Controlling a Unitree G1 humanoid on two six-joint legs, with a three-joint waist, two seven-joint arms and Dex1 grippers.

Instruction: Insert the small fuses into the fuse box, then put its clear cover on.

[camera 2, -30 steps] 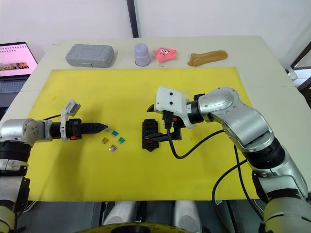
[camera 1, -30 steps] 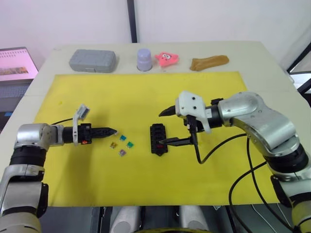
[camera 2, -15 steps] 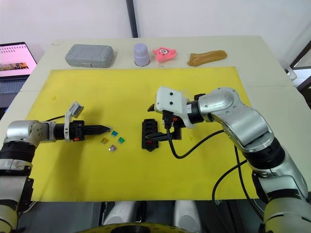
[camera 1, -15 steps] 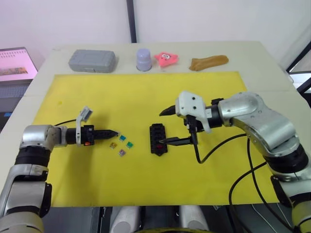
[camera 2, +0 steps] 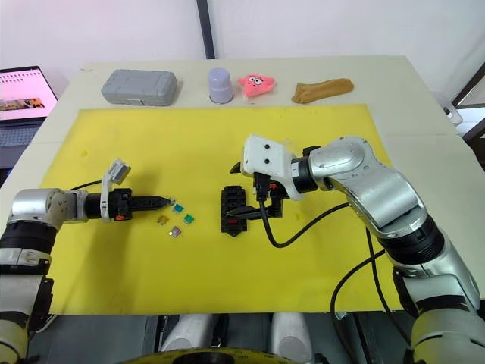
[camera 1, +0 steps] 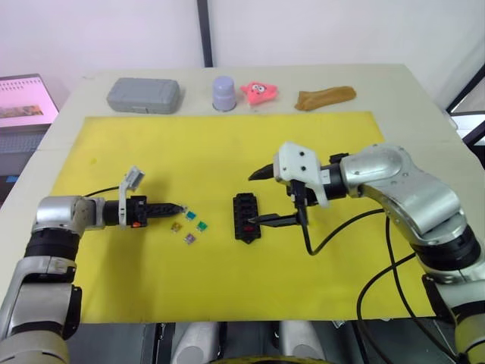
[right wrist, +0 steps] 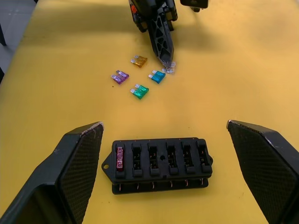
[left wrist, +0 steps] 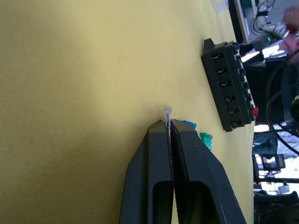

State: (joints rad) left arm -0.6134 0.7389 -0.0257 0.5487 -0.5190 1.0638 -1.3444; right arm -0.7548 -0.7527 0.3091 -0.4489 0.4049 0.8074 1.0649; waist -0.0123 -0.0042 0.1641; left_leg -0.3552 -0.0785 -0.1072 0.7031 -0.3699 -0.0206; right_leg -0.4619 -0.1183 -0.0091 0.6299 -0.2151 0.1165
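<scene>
Left end effector (left wrist: pixel 168 125) lies low over the yellow mat (camera 1: pixel 227 144), fingers pinched together on a tiny grey/clear fuse (left wrist: pixel 166 112) at the tips, touching or just above the mat, can't tell which. Just beside the tips: teal fuse (right wrist: pixel 157 76), green fuse (right wrist: pixel 139 91), yellow fuse (right wrist: pixel 139 60) and purple fuse (right wrist: pixel 119 77), all loose on the mat in a small cluster. Fuse box (right wrist: pixel 160 164) sits near mat centre, between the two arms, w/ one red fuse (right wrist: pixel 120 158) seated in an end slot; other slots bare. Right end effector (camera 1: pixel 260 197) is spread wide, one finger either side of the box, not touching it, nothing held. At the far tabletop (camera 2: pixel 394 83) edge, beyond the mat: grey case (camera 1: pixel 144 95), lilac cup (camera 1: pixel 224 92), pink toy (camera 1: pixel 259 92), brown item (camera 1: pixel 326 97). Laptop (camera 2: pixel 26 89) off the left side.
</scene>
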